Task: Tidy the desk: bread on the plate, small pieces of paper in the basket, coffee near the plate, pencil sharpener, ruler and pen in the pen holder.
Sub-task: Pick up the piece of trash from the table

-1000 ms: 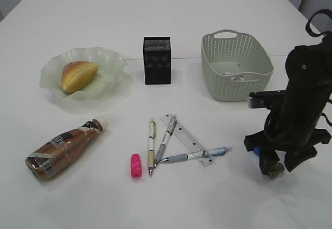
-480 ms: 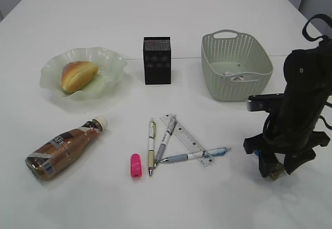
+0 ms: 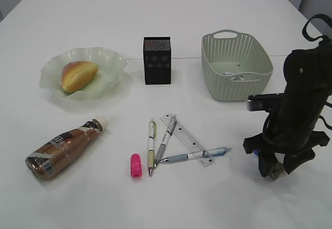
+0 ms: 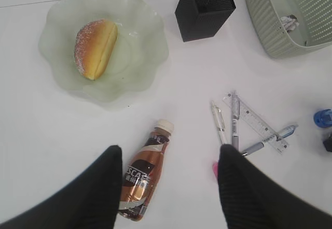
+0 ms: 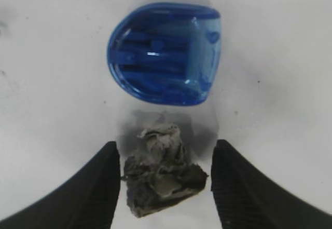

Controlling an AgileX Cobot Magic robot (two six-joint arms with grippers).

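The bread (image 3: 79,75) lies on the pale green plate (image 3: 111,57). On its side at front left is the coffee (image 3: 65,147), seen far below my open left gripper (image 4: 170,148). The black pen holder (image 3: 157,61) stands mid-table and the basket (image 3: 259,76) at back right. A clear ruler (image 3: 184,135), three pens (image 3: 151,145) and a pink pencil sharpener (image 3: 135,165) lie in the front middle. My right gripper (image 5: 166,147) is down at the table, open, its fingers either side of a crumpled piece of paper (image 5: 163,172). A blue pencil sharpener (image 5: 165,52) lies just beyond it.
A scrap of paper (image 3: 236,76) lies inside the basket. The right arm (image 3: 301,104) stands at the table's right side, in front of the basket. In the left wrist view the blue sharpener (image 4: 322,117) shows at the right edge.
The right arm has sunk slightly over the crumpled paper, then held still. Nothing else has moved.
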